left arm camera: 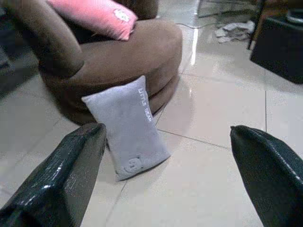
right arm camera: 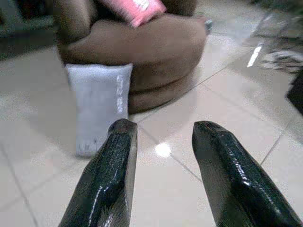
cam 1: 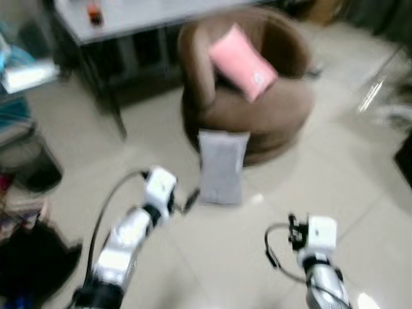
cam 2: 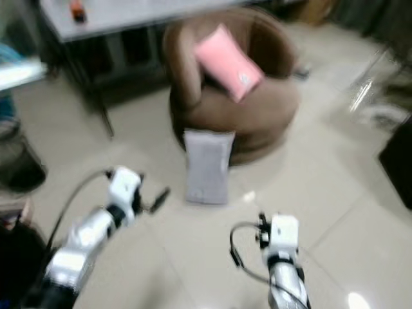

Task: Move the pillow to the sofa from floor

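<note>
- A pale table (cam 1: 148, 16) is seen at the far left to centre, with dark legs; one small orange object (cam 1: 94, 12) is noted on its top, too blurred to identify.
- Clutter (cam 1: 19, 77) is seen along the left edge of the head views; it is blurred and the items cannot be told apart.
- The left gripper (left arm camera: 165, 175) is held above the tiled floor (cam 1: 212, 257), left of the grey pillow and near it. In the left wrist view its two black fingers (left arm camera: 61, 179) are spread wide, and nothing is held between them.
- Two pillows are counted. One grey pillow (cam 1: 222, 166) is stood upright on the floor, leaned against the front base of the sofa and touching it. Pale lettering is seen along one of its edges in the wrist views; it is too small to read.
- One pink pillow (cam 1: 243, 62) is lain tilted on the sofa seat, against the backrest.
- One round brown sofa (cam 1: 270, 109) is recorded behind the grey pillow, just right of the table.
- The right gripper (right arm camera: 163, 156) is held over the floor to the right of the grey pillow, apart from it. Its two fingers (right arm camera: 111, 175) are parted by a moderate gap, narrower than that of the left, and nothing is gripped.
- A dark object (cam 1: 405, 161) is cut off at the right edge.
</note>
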